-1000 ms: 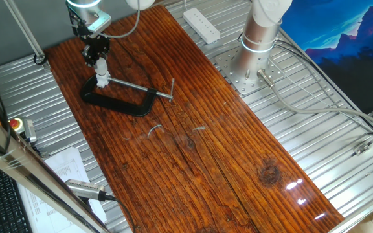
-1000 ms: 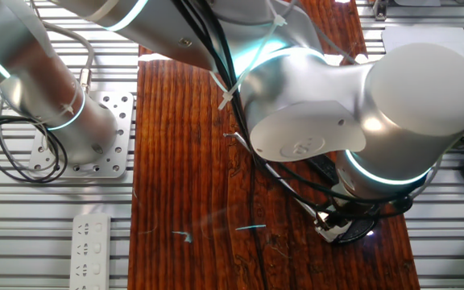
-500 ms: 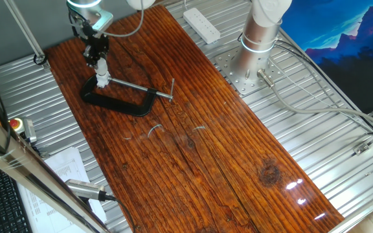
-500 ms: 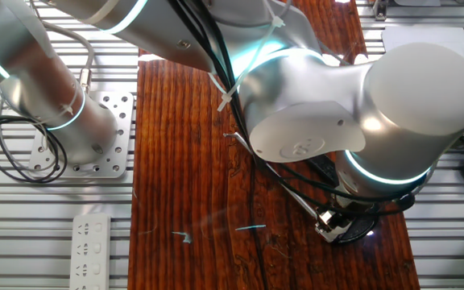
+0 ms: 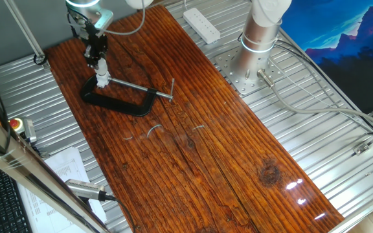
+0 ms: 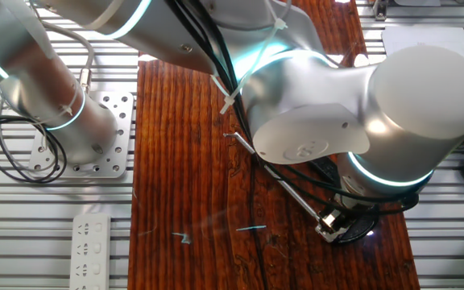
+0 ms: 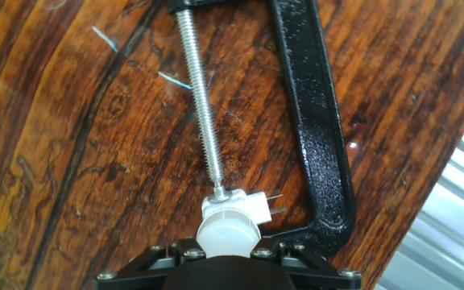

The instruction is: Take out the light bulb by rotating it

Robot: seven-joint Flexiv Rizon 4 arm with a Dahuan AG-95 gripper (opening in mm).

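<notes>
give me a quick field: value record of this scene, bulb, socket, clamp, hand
bulb: light bulb, frosted white, seated on the socket, directly under the hand
socket: small white socket with two pins, pressed between the screw rod and the clamp frame
clamp: black C-clamp lying flat on the wooden table, steel screw rod pointing at the socket
hand: hand above the bulb; finger closure cannot be told
bulb removed: not yet

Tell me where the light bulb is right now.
In the hand view the light bulb sits bottom centre, just ahead of the gripper, on the white socket pinched by the black clamp.
</notes>
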